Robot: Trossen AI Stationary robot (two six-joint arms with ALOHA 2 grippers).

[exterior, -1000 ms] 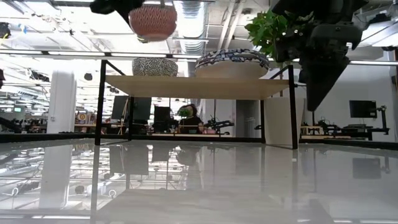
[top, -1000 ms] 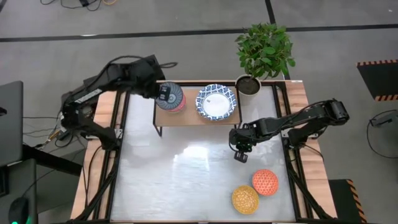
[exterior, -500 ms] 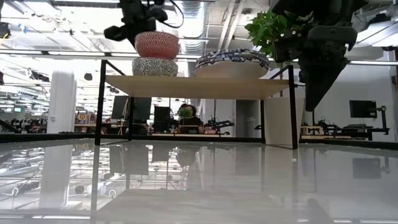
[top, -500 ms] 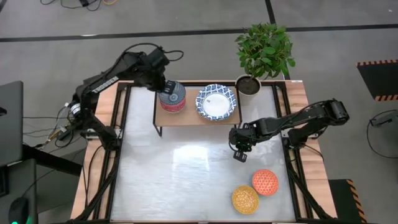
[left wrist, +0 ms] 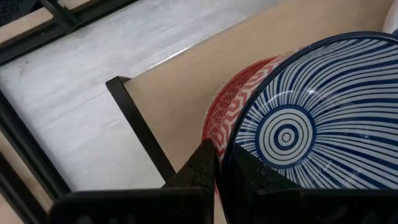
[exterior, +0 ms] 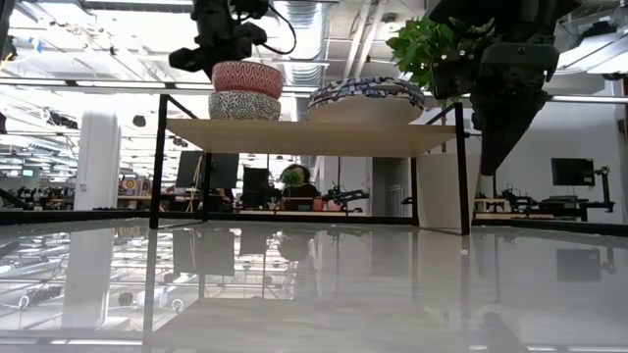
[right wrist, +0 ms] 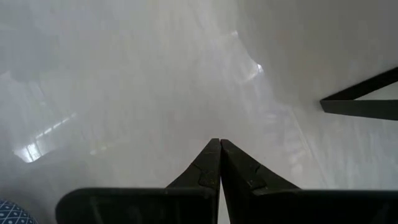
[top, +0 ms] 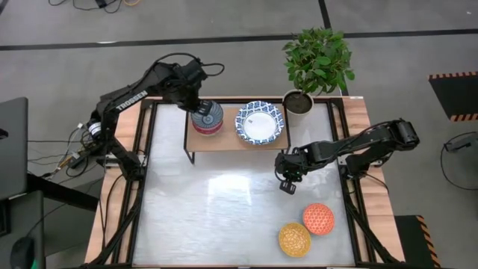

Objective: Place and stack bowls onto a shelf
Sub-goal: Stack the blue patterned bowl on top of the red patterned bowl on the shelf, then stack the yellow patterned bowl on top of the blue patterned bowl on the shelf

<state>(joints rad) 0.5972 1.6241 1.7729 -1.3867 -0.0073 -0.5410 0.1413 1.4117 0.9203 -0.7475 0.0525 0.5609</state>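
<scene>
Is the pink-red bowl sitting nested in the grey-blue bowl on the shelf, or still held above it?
Nested: the pink-red bowl sits in the grey-blue bowl on the shelf, rim still pinched by the left gripper.

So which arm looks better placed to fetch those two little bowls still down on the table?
The right one. Its claw hangs shut and empty near the orange-red bowl and yellow-orange bowl, while the left claw grips the pink-red bowl up on the shelf.

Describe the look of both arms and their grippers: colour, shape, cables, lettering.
Both arms are black and jointed. The left arm carries white lettering and a looping black cable near the wrist. The left gripper and right gripper each have two dark, tapering fingers.
</scene>
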